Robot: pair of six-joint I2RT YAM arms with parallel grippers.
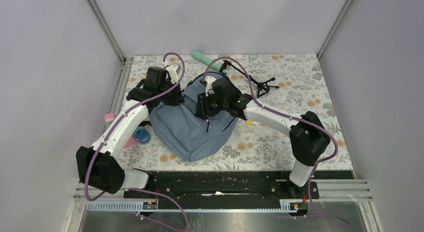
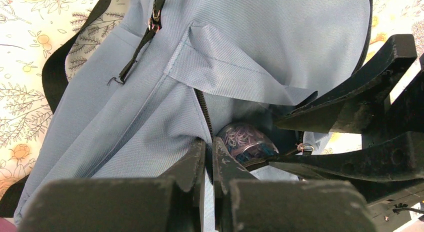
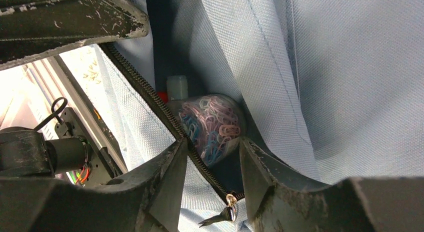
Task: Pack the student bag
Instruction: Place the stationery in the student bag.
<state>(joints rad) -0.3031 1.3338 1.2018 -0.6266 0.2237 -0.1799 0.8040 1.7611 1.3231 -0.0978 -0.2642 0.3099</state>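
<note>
The slate-blue student bag point(image 1: 192, 129) lies in the middle of the floral table, its zip opening held apart. My left gripper point(image 2: 210, 148) is shut on the fabric edge of the bag beside the zipper teeth, at the bag's far left point(image 1: 172, 94). My right gripper point(image 3: 214, 154) is open over the opening point(image 1: 207, 106), one finger on each side of the zipper line. Inside the bag lies a clear jar of coloured paper clips point(image 3: 212, 124), which the left wrist view also shows point(image 2: 245, 139), with a white-capped item point(image 3: 176, 87) behind it. A zipper pull point(image 3: 231, 199) hangs between the right fingers.
A teal stick-like object point(image 1: 207, 58) and a thin black folding object point(image 1: 262, 84) lie behind the bag. A small blue round container point(image 1: 142, 135) and pink items point(image 1: 109, 116) lie left of the bag under my left arm. Grey walls enclose the table.
</note>
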